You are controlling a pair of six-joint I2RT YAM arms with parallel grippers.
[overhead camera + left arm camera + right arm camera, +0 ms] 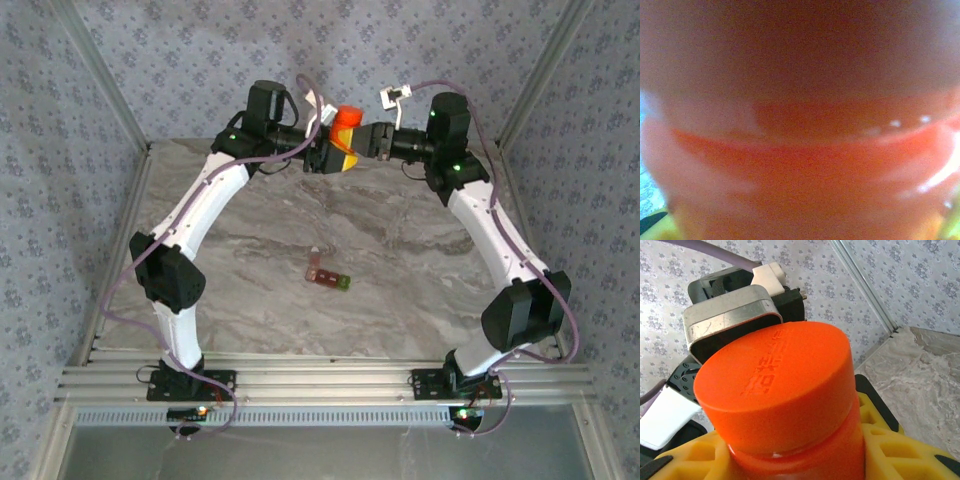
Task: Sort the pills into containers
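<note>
Orange bottle (800,150) sits so close to the left wrist lens that it blurs. It is held up above the far middle of the table (420,260) by the left gripper (335,158), whose jaws are half-wide and clamped on its body. The right gripper (362,142) meets it from the right. Its yellow fingers (885,440) stand on either side of the bottle just under the orange cap (772,385), close against it, but I cannot tell whether they press. The containers (328,274) lie flat at mid-table, nearer than both grippers and well apart from them. The strip's long axis runs from far-left to near-right, with its green end (343,283) pointing near-right.
</note>
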